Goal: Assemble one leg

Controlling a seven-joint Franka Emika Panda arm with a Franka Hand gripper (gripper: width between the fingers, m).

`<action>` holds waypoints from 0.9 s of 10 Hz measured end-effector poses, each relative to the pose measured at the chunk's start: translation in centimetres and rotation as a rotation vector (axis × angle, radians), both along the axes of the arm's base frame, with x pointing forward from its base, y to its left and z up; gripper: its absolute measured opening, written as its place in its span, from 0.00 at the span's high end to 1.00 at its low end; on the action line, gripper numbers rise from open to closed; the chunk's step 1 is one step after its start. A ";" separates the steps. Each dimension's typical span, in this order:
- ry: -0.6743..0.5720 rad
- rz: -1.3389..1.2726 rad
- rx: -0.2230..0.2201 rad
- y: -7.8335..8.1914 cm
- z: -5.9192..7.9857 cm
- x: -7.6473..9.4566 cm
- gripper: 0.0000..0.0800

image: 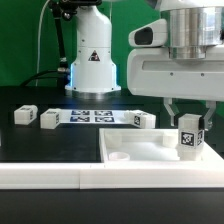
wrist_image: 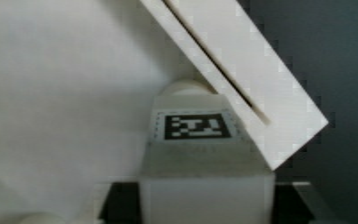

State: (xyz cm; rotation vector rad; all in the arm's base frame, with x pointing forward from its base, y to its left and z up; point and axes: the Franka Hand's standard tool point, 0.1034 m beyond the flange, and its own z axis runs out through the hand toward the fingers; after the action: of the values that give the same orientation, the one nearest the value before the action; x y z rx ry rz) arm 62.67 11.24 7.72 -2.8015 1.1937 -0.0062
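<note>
The arm's two-finger gripper (image: pixel 188 128) hangs at the exterior view's right, its fingers closed against the sides of the leg (image: pixel 188 137), a small white plastic rectangular post carrying a black-and-white square tag on the face toward the camera. The leg stands upright in that grasp over the large flat white panel (image: pixel 135 152), near the panel's right end; whether its lower end touches the panel cannot be told. In the wrist view the leg (wrist_image: pixel 201 150) fills the middle with its tag showing, the gripper's (wrist_image: pixel 202 190) fingers flanking it, and the panel's raised edge (wrist_image: pixel 247 70) running diagonally behind.

Farther back on the black table (image: pixel 40 140) lie the marker board (image: pixel 92 116) and several other small white tagged blocks: two at the left (image: pixel 25 115) (image: pixel 50 119) and one just right of the board (image: pixel 141 119).
</note>
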 end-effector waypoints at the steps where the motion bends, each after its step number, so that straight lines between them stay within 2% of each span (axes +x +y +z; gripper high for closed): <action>1: 0.014 -0.160 0.005 0.2 0.0 -0.1 0.63; 4: 0.043 -0.539 0.012 0.5 -0.1 -0.2 0.63; 9: 0.070 -0.803 0.044 0.5 0.0 -0.2 0.63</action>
State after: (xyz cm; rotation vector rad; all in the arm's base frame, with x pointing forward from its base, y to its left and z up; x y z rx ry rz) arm 62.50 11.71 7.68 -2.1056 2.1950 0.0584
